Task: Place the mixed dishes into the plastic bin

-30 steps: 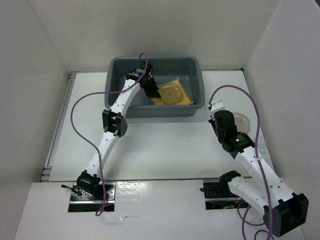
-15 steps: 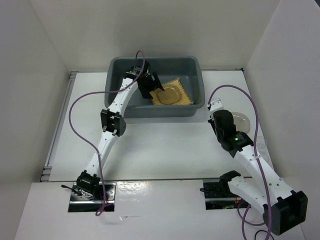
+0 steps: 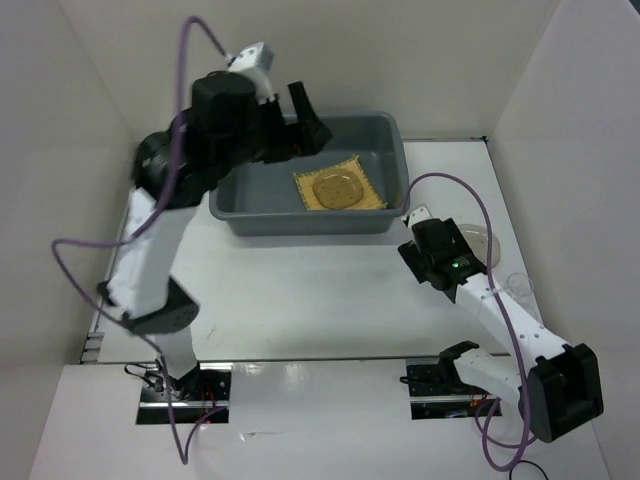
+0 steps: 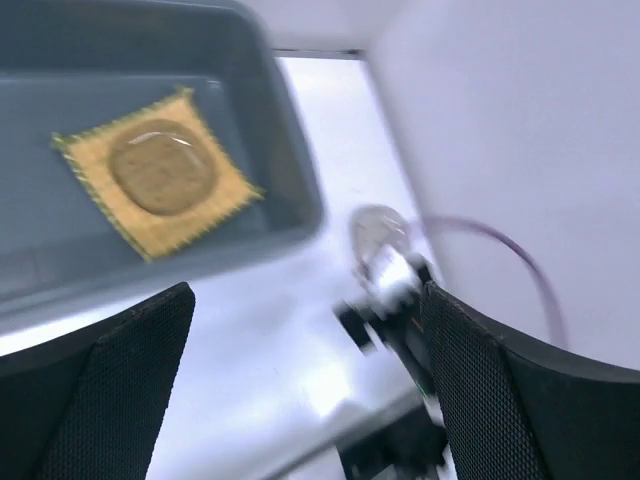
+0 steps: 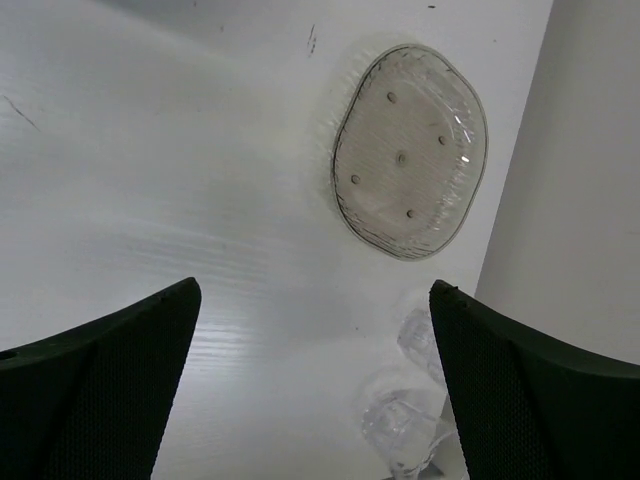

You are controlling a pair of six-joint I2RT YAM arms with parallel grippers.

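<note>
While your right gripper (image 5: 313, 285) hangs wide open and empty, the plate (image 5: 410, 150) lies flat just ahead-right of it, left arm (image 3: 160, 230) well away.

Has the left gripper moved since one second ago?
Yes. The left gripper has risen out of the plastic bin, away from the yellow mat, and now appears at the bin's far rim, jaws open.
</note>
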